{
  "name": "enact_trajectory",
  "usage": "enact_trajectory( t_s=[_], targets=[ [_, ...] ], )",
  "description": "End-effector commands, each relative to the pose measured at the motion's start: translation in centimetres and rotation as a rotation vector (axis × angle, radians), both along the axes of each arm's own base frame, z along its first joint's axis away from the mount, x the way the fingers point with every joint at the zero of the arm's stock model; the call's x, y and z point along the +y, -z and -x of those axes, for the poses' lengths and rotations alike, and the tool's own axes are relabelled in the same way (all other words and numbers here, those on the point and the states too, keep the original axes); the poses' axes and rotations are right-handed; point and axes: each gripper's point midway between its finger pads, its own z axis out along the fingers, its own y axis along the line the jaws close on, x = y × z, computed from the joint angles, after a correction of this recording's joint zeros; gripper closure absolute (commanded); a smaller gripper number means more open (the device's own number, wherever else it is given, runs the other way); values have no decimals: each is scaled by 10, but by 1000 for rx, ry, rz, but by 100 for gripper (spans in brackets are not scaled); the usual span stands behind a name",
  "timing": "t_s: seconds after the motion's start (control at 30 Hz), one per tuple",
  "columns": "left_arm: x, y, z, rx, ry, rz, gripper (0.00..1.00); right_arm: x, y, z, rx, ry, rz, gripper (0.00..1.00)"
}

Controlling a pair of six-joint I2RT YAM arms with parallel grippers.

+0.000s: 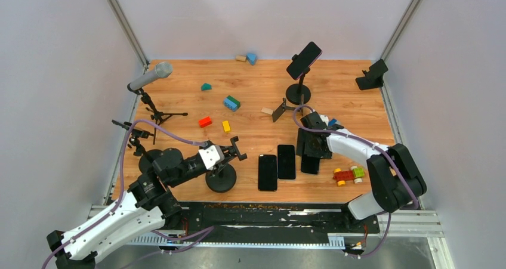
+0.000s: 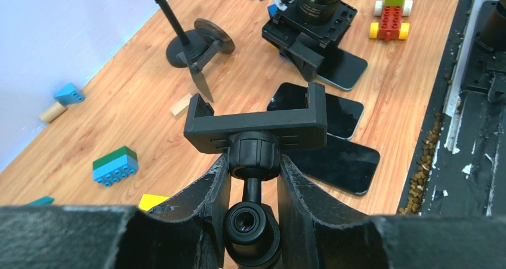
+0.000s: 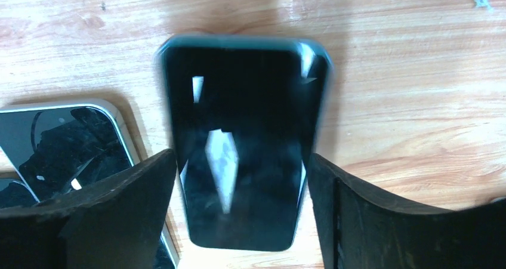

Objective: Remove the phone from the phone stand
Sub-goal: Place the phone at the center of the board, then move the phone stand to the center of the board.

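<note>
A black phone stand with a round base stands at the near left; its clamp is empty. My left gripper is shut on the knob behind the clamp, which sits between its fingers. A black phone lies flat on the wood, to the right of two other phones. My right gripper hangs right over it, open, one finger on each side, right against each edge. In the top view that gripper hides most of the phone.
A second stand at the back holds a phone up high. A microphone on a tripod stands at the left, another black holder at the far right. A toy brick car and loose blocks lie around.
</note>
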Motion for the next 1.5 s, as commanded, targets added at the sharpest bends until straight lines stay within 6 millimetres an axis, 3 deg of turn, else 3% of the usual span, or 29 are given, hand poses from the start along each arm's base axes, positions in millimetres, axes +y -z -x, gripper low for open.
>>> enact_trajectory(
  t_s=[0.0,0.33,0.57,0.77,0.9,1.03,1.07,1.1,1.27,1.47],
  targets=[
    [3,-44,-6,-103,-38,125,100,8,9,14,70,17,-27,17],
    [4,-42,-13,-91,-76,143,100,3,-9,12,38,9,-9,15],
    [-10,-66,-17,-62,-59,170,100,7,-60,-1,-111,-59,-52,15],
    [-24,-82,-38,-74,-95,167,100,1,-107,-3,-250,-152,-52,15],
    [-47,-86,-65,-80,-127,169,100,2,-121,4,-303,-201,-81,15],
    [-68,-91,-96,-80,-156,167,100,0,-124,13,-307,-235,-87,15],
    [-68,-100,-105,-86,-167,181,100,-1,-125,16,-307,-235,-93,15],
    [-75,-94,-115,-72,-175,170,100,-1,-127,19,-309,-231,-102,15],
    [-73,-95,-169,-62,-242,213,100,3,-131,34,-327,-200,-190,15],
    [-70,-98,-214,-145,-336,250,100,-1,-132,42,-348,-188,-202,15]
  ],
)
